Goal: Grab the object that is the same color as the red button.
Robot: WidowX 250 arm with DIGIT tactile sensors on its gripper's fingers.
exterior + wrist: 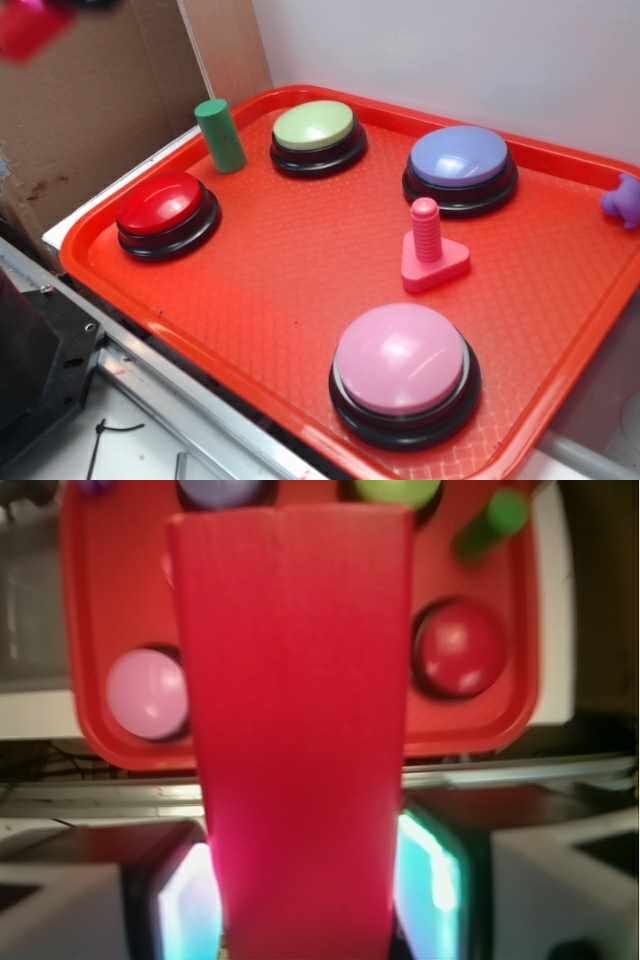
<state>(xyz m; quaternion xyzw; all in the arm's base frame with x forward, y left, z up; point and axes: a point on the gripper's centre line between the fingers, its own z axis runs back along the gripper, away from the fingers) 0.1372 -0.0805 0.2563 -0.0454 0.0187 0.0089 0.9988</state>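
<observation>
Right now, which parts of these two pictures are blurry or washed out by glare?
Wrist view: the red block fills the frame, soft and out of focus, with bright cyan-white glare either side at the bottom. Exterior view: the tray is sharp; only a red smear at the top-left corner is blurred.

The long red rectangular block [295,730] fills my wrist view, standing lengthwise, lifted clear above the tray, apparently held between my pads. The round glossy red dome button [165,212] on its black base sits at the tray's left edge.

Red button [160,203] dome glossy plastic, black base. Tray [280,260] textured red plastic, pebbled surface. Long red block [295,730] matt, faintly ridged.
</observation>
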